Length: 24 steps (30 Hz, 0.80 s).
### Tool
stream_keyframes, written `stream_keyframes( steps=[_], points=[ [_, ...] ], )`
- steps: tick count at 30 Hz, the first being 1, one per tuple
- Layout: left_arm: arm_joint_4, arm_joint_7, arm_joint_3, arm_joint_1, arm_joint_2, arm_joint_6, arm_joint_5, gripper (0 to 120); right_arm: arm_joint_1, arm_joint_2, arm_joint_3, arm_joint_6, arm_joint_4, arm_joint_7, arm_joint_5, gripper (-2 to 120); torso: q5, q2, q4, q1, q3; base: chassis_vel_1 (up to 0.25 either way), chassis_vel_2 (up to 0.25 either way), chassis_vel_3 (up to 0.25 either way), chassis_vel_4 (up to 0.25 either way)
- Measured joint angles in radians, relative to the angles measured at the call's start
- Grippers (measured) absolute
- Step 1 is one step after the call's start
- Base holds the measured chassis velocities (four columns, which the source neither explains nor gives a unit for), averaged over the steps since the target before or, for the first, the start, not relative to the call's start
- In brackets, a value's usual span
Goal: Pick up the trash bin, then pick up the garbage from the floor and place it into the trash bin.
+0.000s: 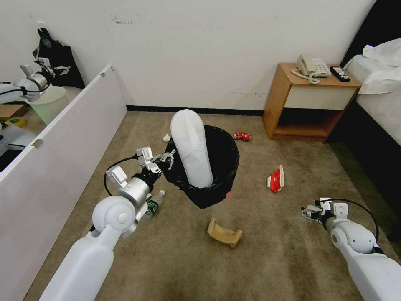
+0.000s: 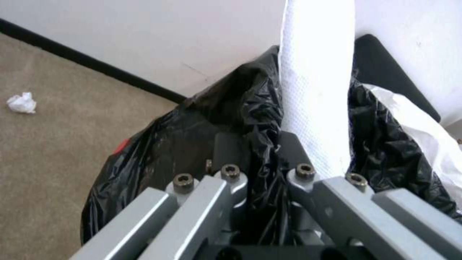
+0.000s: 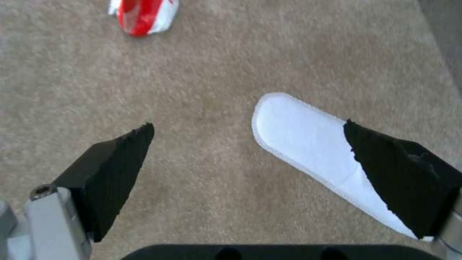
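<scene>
Beige carpet (image 1: 271,251), white wall, wooden nightstand (image 1: 307,102), left gripper (image 1: 167,159) clamped on trash bin (image 1: 217,167) rim, bin lifted, tilted, slipper (image 1: 192,146) standing upright inside, right gripper (image 3: 250,159) wide open over second slipper (image 3: 308,144) lying flat.

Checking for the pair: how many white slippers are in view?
2. One slipper stands upright in the trash bin held by the left claw; the other slipper lies on the carpet under the open right claw.
</scene>
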State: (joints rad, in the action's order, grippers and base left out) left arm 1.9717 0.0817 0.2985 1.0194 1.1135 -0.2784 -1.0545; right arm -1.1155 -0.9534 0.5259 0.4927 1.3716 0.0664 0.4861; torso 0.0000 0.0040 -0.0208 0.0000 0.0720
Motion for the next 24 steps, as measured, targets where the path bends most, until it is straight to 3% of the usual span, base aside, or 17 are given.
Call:
stream_keyframes(
  steps=[24],
  points=[
    [-0.007, -0.01, -0.001, 0.01, 0.01, 0.004, 0.007, 4, 0.076, -0.016, 0.055, -0.068, -0.246, -0.018, 0.163, 100, 0.0001, 0.0, -0.0001, 0.0, 0.0, 0.0, 0.0, 0.0, 0.0]
  ],
)
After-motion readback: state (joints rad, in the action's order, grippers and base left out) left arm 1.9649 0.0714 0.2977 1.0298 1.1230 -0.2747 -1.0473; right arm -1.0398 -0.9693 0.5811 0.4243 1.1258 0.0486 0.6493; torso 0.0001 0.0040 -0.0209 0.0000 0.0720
